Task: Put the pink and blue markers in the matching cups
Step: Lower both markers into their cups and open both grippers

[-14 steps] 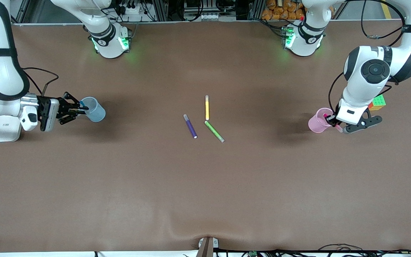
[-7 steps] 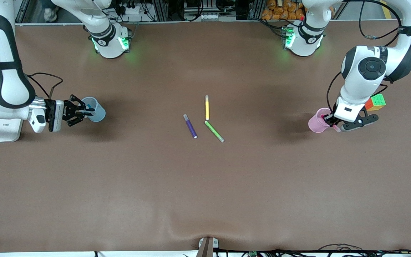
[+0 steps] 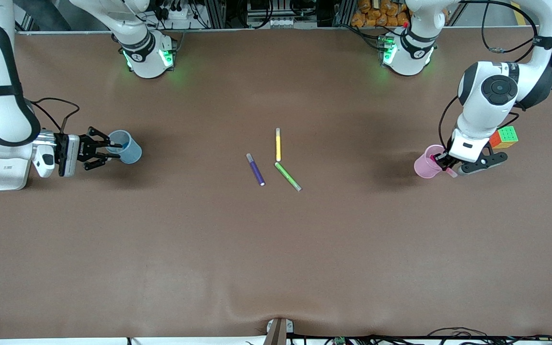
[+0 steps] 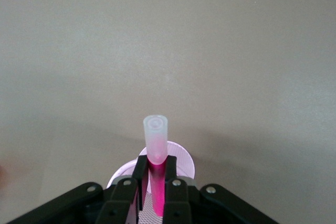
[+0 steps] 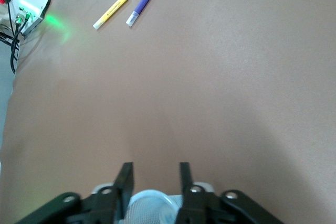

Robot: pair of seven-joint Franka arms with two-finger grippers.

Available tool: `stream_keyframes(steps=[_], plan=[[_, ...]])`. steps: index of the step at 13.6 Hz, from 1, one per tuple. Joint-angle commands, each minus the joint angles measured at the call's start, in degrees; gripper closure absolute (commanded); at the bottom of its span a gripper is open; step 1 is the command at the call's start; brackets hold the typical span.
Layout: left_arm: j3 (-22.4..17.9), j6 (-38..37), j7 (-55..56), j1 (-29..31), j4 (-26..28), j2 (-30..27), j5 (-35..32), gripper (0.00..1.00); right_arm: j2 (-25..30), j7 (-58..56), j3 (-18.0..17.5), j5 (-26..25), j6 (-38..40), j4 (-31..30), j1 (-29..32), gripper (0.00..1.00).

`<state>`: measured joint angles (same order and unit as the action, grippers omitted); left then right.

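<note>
Nearest the front camera, three spare pens are lying mid-table: the green pen (image 3: pixel 288 176), the purple pen (image 3: pixel 255 169) beside it toward the right arm's end, and the yellow pen (image 3: pixel 278 144) slightly farther back. All three are lying flat and apart from both cups; the green pen's upper tip is sitting just beside the yellow pen's lower end, and contact cannot be confirmed.

At the left arm's end, the left gripper (image 3: pixel 443 160) is hanging over the pink cup (image 3: pixel 427 163), its fingers (image 4: pixel 170 179) clamping the pink marker (image 4: pixel 156 157) upright. In the left wrist view the pale cap is pointing up while the magenta barrel is running down between the fingers; its lower end is being hidden by the gripper body, so how deep it is reaching into the cup cannot be told. Only a sliver of the cup's rim is showing there.

At the right arm's end, the right gripper (image 3: pixel 113 148) is sitting over the blue cup (image 3: pixel 126 146). In the right wrist view its fingers (image 5: pixel 125 182) are standing parted with nothing between them, above the cup's rim (image 5: pixel 152 205). The blue marker is discernible as a bluish shade inside the cup.

A coloured puzzle cube (image 3: pixel 505 137) is resting just beside the left arm, partly covered by it.
</note>
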<state>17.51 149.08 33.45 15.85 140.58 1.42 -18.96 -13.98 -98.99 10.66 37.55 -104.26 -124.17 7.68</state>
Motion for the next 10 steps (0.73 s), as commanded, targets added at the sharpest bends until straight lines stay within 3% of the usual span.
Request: stream_keyframes(steps=[1, 3, 6, 7, 8, 10], plan=[[0.5, 1.1, -0.1, 0.8, 1.4, -1.2, -1.1, 0.82, 0.1, -2.3, -0.8, 1.6, 1.7, 0.1, 2.3, 0.0], [0.6, 1.0, -0.2, 0.7, 1.4, -1.2, -1.1, 0.81, 0.4, 3.2, -0.7, 1.5, 4.7, 2.5, 2.6, 0.0], [0.5, 0.0, -0.4, 0.8, 1.4, -1.7, -1.1, 0.59, 0.4, 16.1, -0.7, 0.2, 7.3, 9.6, 2.5, 0.0], [0.6, -0.3, -0.4, 0.8, 1.3, -1.7, -1.1, 0.45, 0.4, 22.9, -0.8, -1.4, 9.5, 13.0, 2.2, 0.0], [0.6, -0.3, -0.1, 0.7, 1.2, -1.7, -1.1, 0.03, 0.4, 31.0, -0.9, -3.8, 11.9, 17.0, 1.9, 0.0], [0.6, -0.5, -0.1, 0.7, -0.4, -1.8, -1.1, 0.0, 0.4, 48.9, -1.2, -9.9, 16.2, 26.9, 1.1, 0.0]])
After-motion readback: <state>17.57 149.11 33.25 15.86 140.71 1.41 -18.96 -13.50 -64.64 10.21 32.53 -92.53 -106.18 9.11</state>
